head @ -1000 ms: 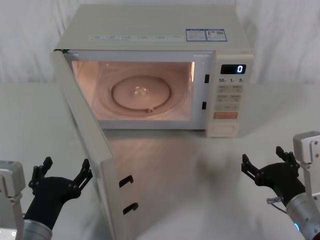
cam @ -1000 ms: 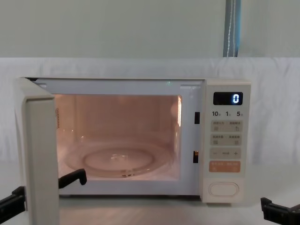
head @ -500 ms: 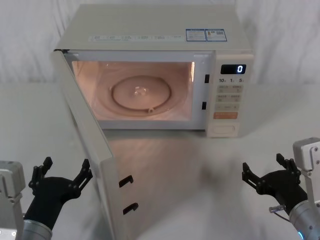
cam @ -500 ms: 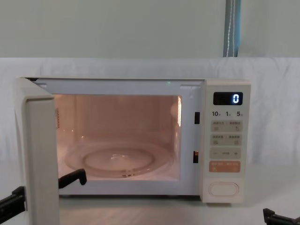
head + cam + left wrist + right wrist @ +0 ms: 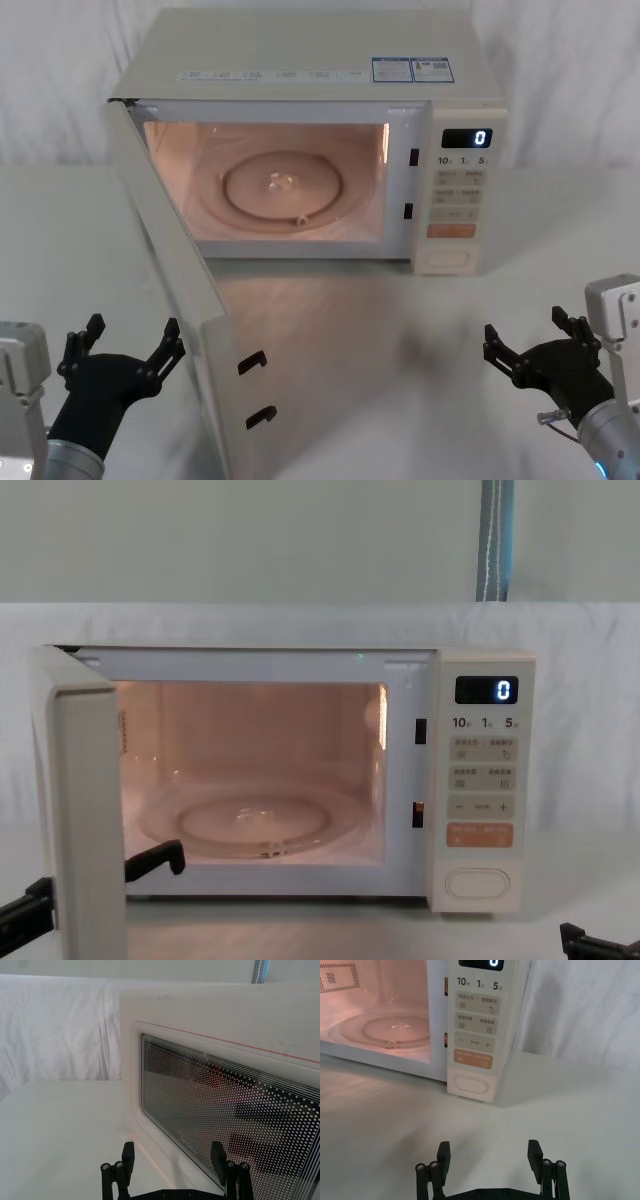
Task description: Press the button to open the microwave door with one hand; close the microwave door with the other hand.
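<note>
Fingers spread wide on left gripper (image 5: 125, 347), right gripper (image 5: 535, 340), both empty.

The microwave door (image 5: 88, 810) stands swung wide open, the lit cavity (image 5: 250, 770) exposed, the button (image 5: 477, 883) untouched.

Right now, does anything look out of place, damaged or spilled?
Nothing stands out. The microwave door hangs wide open with the cavity lit, and no spill shows. The left pincer and right pincer sit open near the table's front.

Head above, chest level (both microwave-facing) (image 5: 310, 150)
</note>
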